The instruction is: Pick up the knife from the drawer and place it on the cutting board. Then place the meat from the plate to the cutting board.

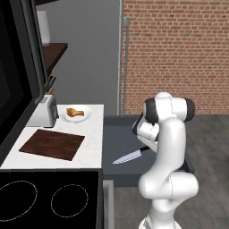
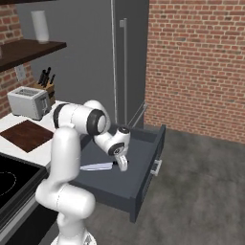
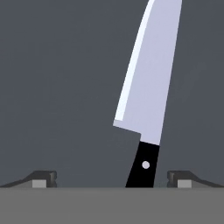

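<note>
Jaws are held spread wide on the gripper, poised low over the knife lying flat in the open drawer, with the black handle seen between the fingertips. The first step, picking up the knife, appears to be in hand; a short descent and a closing on the handle is judged to be called for. On the counter, the cutting board lies bare, the meat on the plate behind it. A toaster stands beside the plate; nothing is seen blocking the way.
</note>
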